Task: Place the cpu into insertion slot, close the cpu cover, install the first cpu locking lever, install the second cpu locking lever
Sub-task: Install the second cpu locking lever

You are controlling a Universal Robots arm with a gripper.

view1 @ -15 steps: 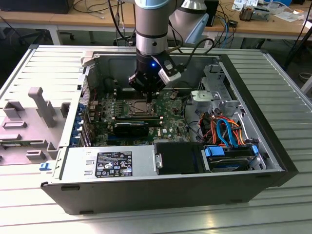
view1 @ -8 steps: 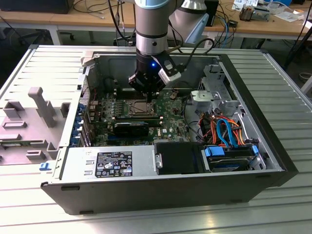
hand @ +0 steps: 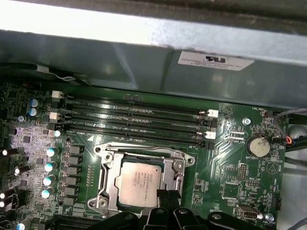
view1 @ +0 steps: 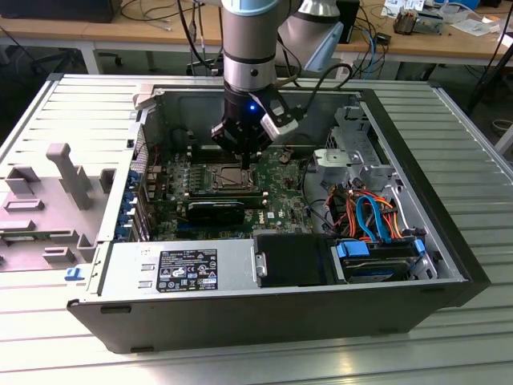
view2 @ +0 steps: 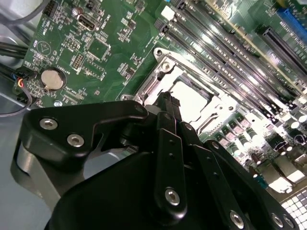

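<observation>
The cpu, a square chip with a dull silver top, lies flat in the insertion slot on the green board. The cpu cover, a silver frame with a square window, lies down around the chip. A thin lever rod runs along one edge of the socket. My gripper hangs just above the socket, its black fingertips together over one edge of the cpu and holding nothing. In the second wrist view the gripper hides part of the cpu. The exterior view shows the gripper low inside the open case.
Long black memory slots run beside the socket, close to the grey case wall. A coin cell sits on the other side. A black card, the power supply and drives with coloured cables crowd the case.
</observation>
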